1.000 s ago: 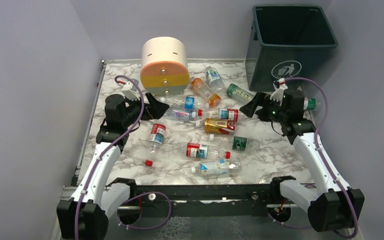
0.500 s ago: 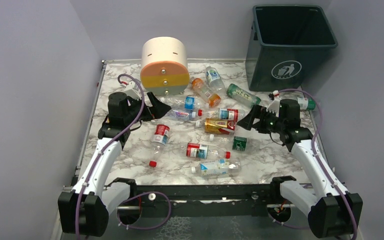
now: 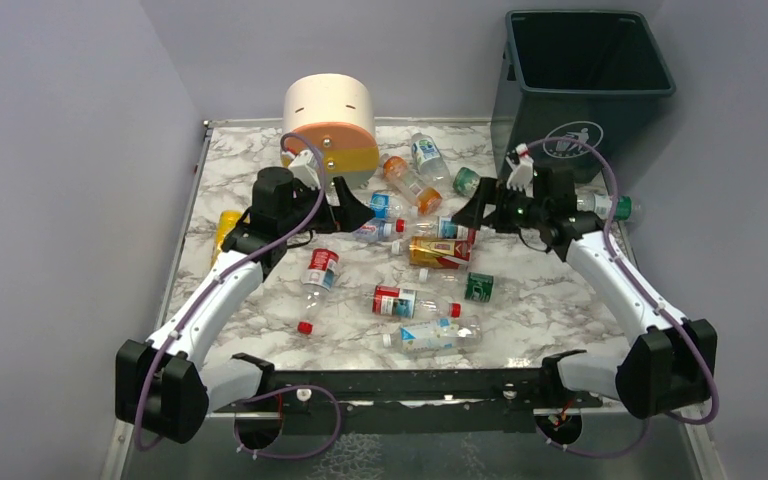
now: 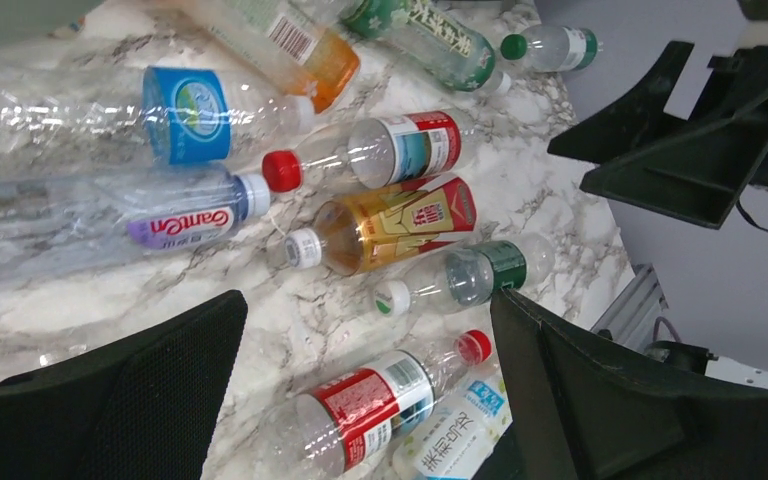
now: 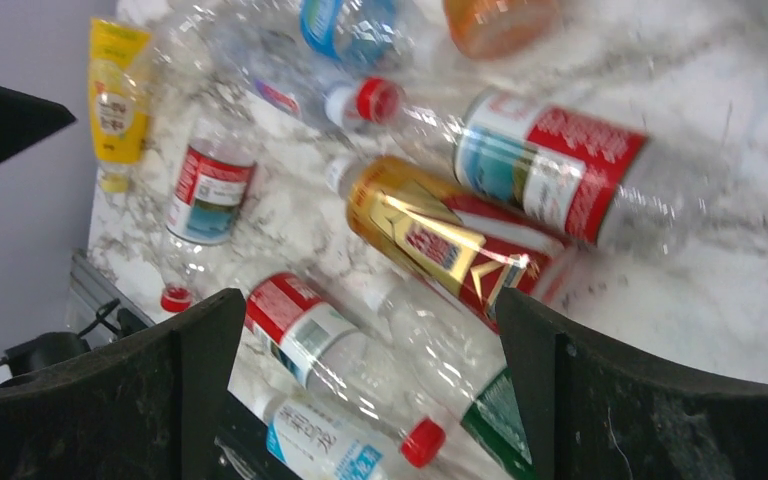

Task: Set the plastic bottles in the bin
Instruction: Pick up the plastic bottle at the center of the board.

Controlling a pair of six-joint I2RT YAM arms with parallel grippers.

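Left hand point(image 3: 357, 213) and right hand point(image 3: 468, 214) gape: thirteen bottles point(image 3: 400, 300), one bin point(image 3: 532, 125).

Robot lab cell: bare grey walls point(image 3: 50, 150), marble-print table point(image 3: 560, 300), metal mounting rail point(image 3: 410, 385)

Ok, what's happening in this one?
Two robot arms are meant to clear plastic bottles off a marble table into a green bin. The left pincer and the right pincer are both open and hold nothing, hovering over the cluster mid-table. About a dozen bottles lie on the table; none is visible inside the bin.
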